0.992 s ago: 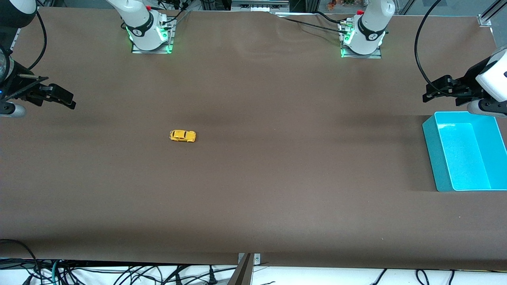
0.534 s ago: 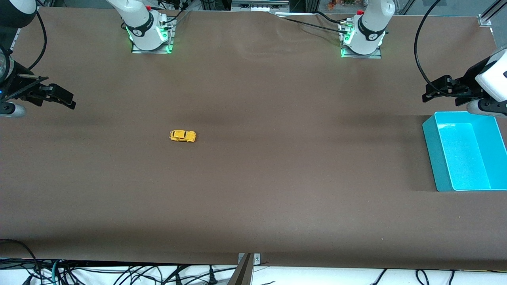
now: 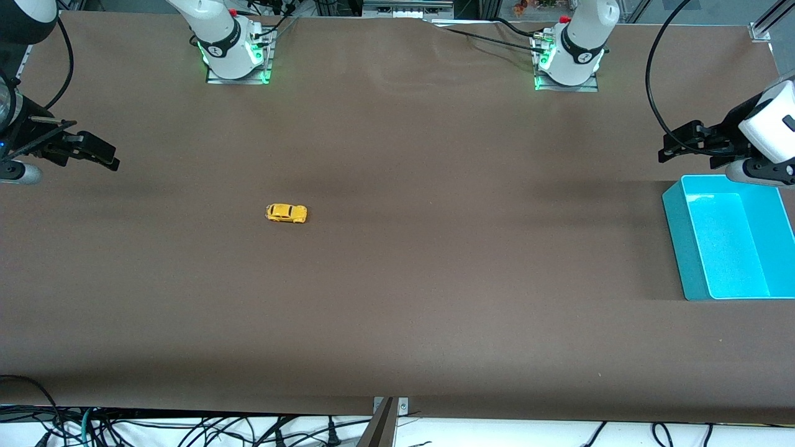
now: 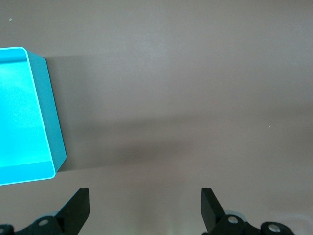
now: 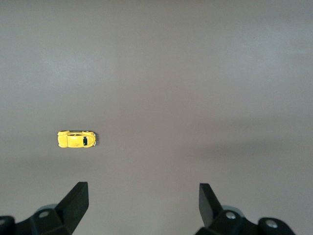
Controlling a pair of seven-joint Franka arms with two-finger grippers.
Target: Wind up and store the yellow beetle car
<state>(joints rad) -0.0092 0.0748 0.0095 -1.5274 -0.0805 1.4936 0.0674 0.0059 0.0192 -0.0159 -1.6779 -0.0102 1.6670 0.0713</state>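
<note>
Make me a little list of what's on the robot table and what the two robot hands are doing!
toy: tiny yellow beetle car, on its wheels on the brown table, toward the right arm's end
box: turquoise plastic bin, empty, at the left arm's end
left gripper: open, holding nothing, over the table beside the bin
right gripper: open, holding nothing, over the table's edge at its own end
car stored: not yet

Two white Franka arms rise from green-lit bases on metal plates, trailing black cables, with black two-finger grippers and red buttons near each base
</note>
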